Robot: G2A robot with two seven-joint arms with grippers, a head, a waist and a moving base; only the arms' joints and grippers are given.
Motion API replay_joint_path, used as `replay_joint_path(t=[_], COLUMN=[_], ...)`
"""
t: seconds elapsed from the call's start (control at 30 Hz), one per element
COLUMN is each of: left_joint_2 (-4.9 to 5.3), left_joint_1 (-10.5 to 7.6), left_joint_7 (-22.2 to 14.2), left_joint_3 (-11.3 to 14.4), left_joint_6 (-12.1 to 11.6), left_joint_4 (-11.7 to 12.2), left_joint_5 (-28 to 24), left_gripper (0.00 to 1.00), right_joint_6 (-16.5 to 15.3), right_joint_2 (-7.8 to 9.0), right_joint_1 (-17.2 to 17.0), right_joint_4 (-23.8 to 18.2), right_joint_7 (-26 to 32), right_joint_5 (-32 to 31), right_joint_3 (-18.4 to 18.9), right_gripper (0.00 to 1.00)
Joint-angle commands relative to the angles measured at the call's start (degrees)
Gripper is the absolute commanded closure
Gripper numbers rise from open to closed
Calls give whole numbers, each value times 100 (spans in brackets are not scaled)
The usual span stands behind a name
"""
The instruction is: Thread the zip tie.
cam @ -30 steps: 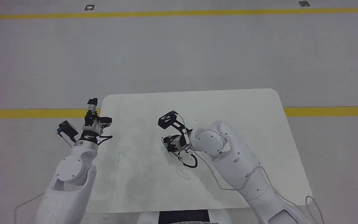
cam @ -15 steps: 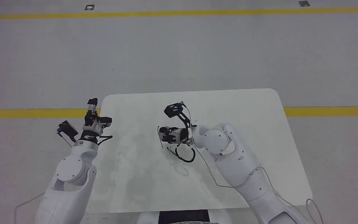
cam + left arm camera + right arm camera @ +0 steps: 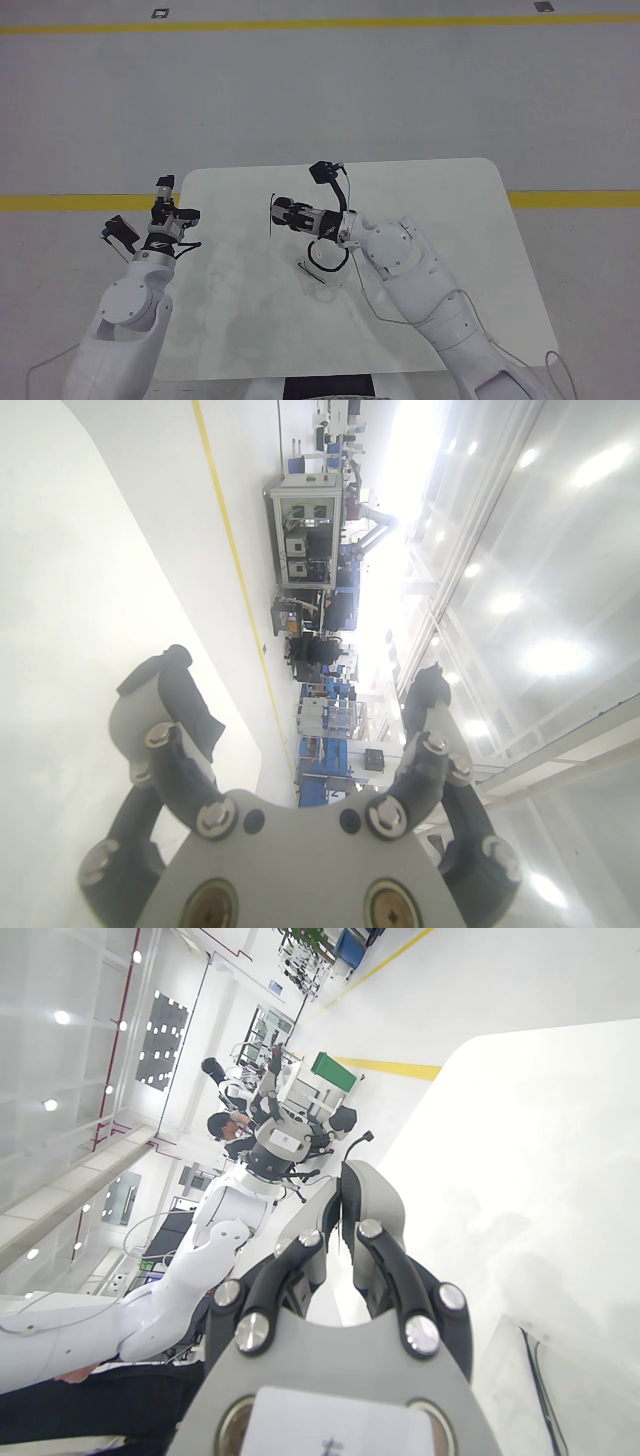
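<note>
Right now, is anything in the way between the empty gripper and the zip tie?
Nothing visible. Only bare table lies between the open left gripper and the zip tie pinched in the right gripper.

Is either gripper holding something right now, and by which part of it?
The right gripper is shut on a thin black zip tie, pinching its strap just short of the blocky end. The left gripper is open, holding nothing.

Several zip ties (image 3: 367, 1136), one clear packet (image 3: 318, 272) and one table (image 3: 450, 200).
</note>
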Motion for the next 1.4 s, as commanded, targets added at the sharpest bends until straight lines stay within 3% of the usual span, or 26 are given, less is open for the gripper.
replay_joint_path(t=[0.0, 0.1, 0.23, 0.37, 0.5, 0.6, 0.93, 1.03, 1.17, 1.37], left_joint_2=[0, -1, 10, 24, 30, 35, 22, 17, -19, -75], left_joint_1=[0, -15, -15, 59, 155, 169, 118, 82, 36, -65], left_joint_7=[0, -62, -519, -1066, -1807, -1925, -1978, -2380, -2629, -2953], left_joint_3=[0, 11, -38, -120, -221, -255, -169, -22, 148, 146], left_joint_6=[0, -32, -278, -726, -1238, -1283, -1286, -1592, -1948, -1948], left_joint_4=[0, 22, 217, 387, 532, 551, 637, 827, 1103, 1164], left_joint_5=[0, 10, 40, 18, -442, -486, -550, -501, -849, -1057], left_gripper=[0, 0, 0, 0, 0, 0, 0, 0, 0, 0], right_joint_6=[0, 5, 6, 49, 131, 173, 194, 327, 574, 1013], right_joint_2=[0, 0, -24, -86, -209, -280, -282, -320, -405, -533], right_joint_1=[-1, -23, 10, 224, 576, 763, 720, 668, 713, 760], right_joint_4=[-1, -5, 77, 317, 696, 899, 886, 873, 963, 1135], right_joint_7=[1, -34, -218, -377, -583, -674, -752, -1050, -1409, -1982], right_joint_5=[1, 8, 338, 579, 855, 1014, 1031, 1208, 1399, 1509], right_joint_3=[0, -11, -67, -248, -567, -719, -719, -755, -892, -1104], right_gripper=[100, 100, 100, 100, 100, 100, 100, 100, 100, 100])
